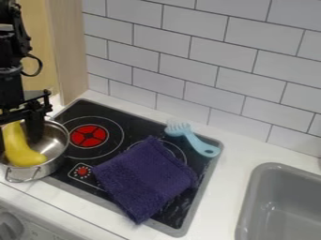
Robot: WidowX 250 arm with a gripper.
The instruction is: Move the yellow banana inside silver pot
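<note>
Far left: the end effector (19, 143), pointing down over the silver pot (55, 159). State: released, by the look of it; its fingers stand apart, with the banana (23, 152) between them (contact on either side cannot be confirmed). The banana is inside the pot, its lower part near the side towards the camera. It lies directly below and between the fingers. Long axis: steep, from an upper end under the end effector down towards the camera and slightly right. Only one arm is present, so it is the nearer by default. Judgement: placement looks achieved; the next move should be straight up along that axis, since a sideways lift could drag the banana or tip the pot.

Next rightward: black cooktop (119, 112), one red burner disc (88, 136), purple cloth (145, 178), blue brush (194, 139) on the far right part of the cooktop, then grey sink (246, 206) set in the white desk (231, 176).

Count: end effector 1, banana 1, pot 1, cooktop 1, red disc 1, cloth 1, brush 1, sink 1.
</note>
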